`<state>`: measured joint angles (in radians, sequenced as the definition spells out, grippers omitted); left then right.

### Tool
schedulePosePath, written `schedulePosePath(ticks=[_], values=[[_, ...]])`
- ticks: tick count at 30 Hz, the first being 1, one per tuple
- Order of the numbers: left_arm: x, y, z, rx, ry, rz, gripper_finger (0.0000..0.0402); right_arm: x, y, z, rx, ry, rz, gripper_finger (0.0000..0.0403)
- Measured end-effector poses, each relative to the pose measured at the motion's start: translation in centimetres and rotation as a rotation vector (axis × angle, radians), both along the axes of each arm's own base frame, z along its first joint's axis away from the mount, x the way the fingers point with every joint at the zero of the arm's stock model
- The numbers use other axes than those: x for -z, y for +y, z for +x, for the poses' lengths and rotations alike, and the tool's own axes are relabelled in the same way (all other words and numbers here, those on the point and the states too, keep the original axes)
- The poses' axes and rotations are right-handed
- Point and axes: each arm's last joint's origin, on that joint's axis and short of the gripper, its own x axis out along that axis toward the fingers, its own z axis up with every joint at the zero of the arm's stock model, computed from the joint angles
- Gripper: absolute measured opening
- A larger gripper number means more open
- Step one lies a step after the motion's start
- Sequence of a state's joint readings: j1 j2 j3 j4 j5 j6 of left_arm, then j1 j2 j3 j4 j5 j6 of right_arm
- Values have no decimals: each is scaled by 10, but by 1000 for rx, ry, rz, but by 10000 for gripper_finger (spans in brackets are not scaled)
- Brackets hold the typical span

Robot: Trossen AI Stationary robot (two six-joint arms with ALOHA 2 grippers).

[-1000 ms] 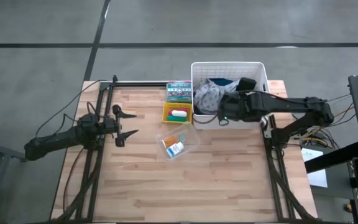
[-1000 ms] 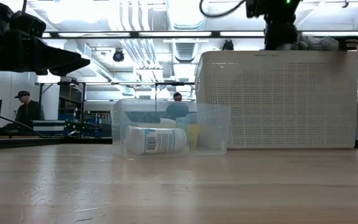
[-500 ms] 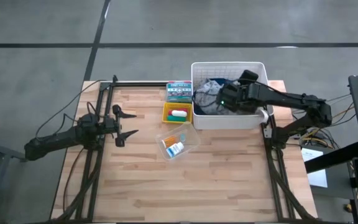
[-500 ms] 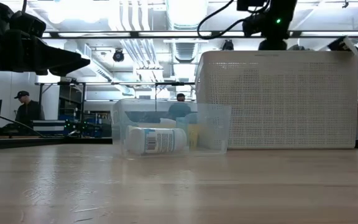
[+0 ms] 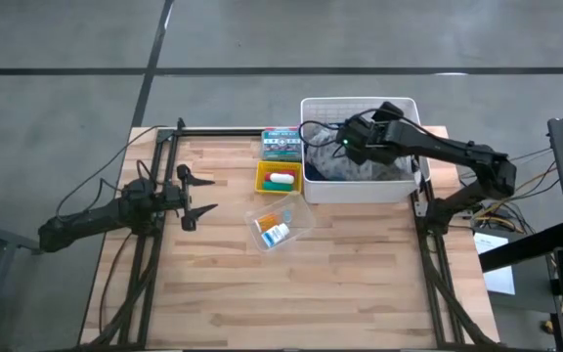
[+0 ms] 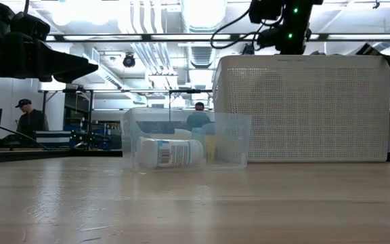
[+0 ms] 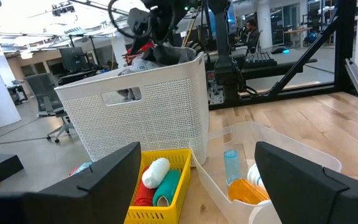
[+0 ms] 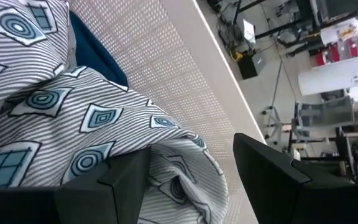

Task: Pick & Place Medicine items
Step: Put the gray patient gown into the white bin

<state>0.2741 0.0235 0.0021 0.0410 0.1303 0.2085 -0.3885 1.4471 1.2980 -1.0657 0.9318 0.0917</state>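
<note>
A yellow tray (image 5: 280,179) holds white, red and green tubes (image 7: 160,180). Beside it, a clear tub (image 5: 282,225) holds the white-and-blue bottle (image 6: 170,152) and an orange pack (image 7: 243,190). My left gripper (image 5: 210,193) hovers open left of both, above the table. My right gripper (image 5: 343,145) is open inside the white basket (image 5: 360,188), low over the grey patterned cloth (image 8: 104,106). A fold of that cloth (image 8: 185,177) lies between its fingers. The dark blue cloth (image 8: 95,56) lies beside it. My right gripper comes at the grey patterned cloth from above, with a fold (image 8: 185,177) between its open fingers (image 8: 114,183). Whether the fingers touch the cloth, I cannot tell.
A green box (image 5: 281,144) lies at the table's far edge, left of the basket. The basket's tall perforated wall (image 6: 303,108) stands behind the clear tub. Bare wood (image 5: 291,293) spreads across the near half of the table. People stand in the room beyond.
My right gripper has moved from the basket's near wall toward the far edge, over the basket's far left part. The grey cloth that stood above the basket's rim in the low view has sunk out of sight below it. My left arm has kept still.
</note>
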Motion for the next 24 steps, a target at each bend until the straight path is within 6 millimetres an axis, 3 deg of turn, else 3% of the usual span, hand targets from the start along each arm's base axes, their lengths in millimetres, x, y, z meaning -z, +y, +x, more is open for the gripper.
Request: schedulePosePath(ticks=[14, 24], values=[[0, 0, 0, 0, 0, 0, 320, 48, -38, 25, 79, 97, 40, 226], [0, 0, 0, 0, 0, 0, 320, 61, -53, 40, 36, 107, 21, 226]])
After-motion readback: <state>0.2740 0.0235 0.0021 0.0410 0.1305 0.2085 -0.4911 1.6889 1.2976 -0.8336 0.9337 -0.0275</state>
